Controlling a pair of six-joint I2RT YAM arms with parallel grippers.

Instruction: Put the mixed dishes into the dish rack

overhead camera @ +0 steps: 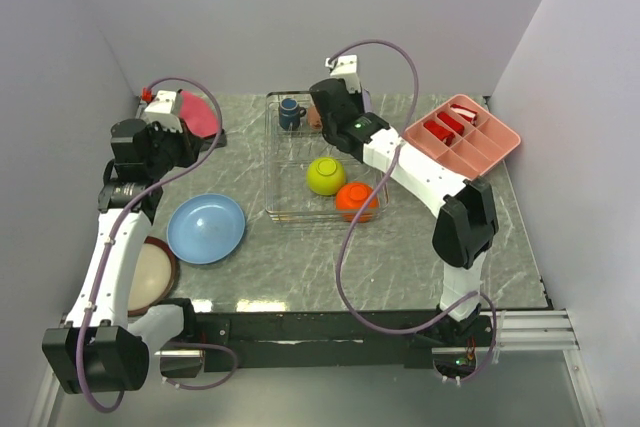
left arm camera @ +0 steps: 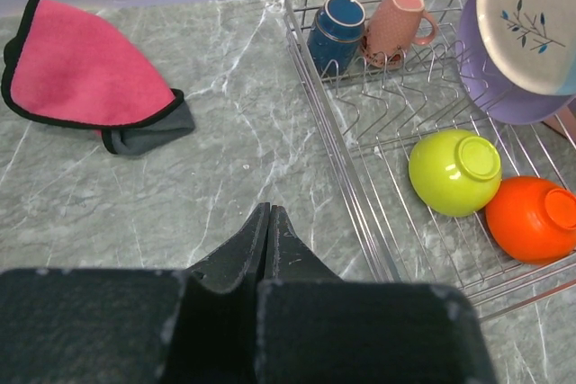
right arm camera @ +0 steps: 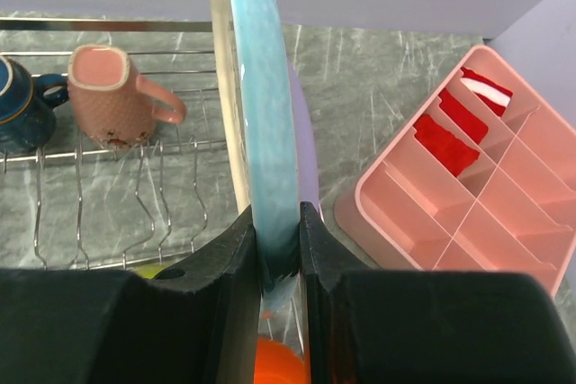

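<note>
Right gripper (right arm camera: 275, 222): jaws narrowly parted, clamped on the rim of a leaf-print plate (right arm camera: 265, 87), held on edge above the rack (right arm camera: 108, 22).
- Lavender plate (right arm camera: 308, 159) just right of the held plate; contact not discernible.
- Mug (right arm camera: 22, 110) and cup (right arm camera: 108, 96) ahead-left, side by side at the rack's far end.
- Orange bowl (right arm camera: 279, 366) directly below the fingers.
- Tray (right arm camera: 468, 186) to the right, outside the rack.

Left gripper (left arm camera: 268, 222): fully closed, holding nothing, over bare table (left arm camera: 135, 204).
- Cloth (left arm camera: 81, 65) ahead-left.
- Rack to its right, with the green bowl (left arm camera: 454, 171) upside down, touching the orange bowl.

Blue plate (overhead camera: 206, 228) and red-rimmed plate (overhead camera: 150, 275) lie on the table outside the rack, behind this gripper.
</note>
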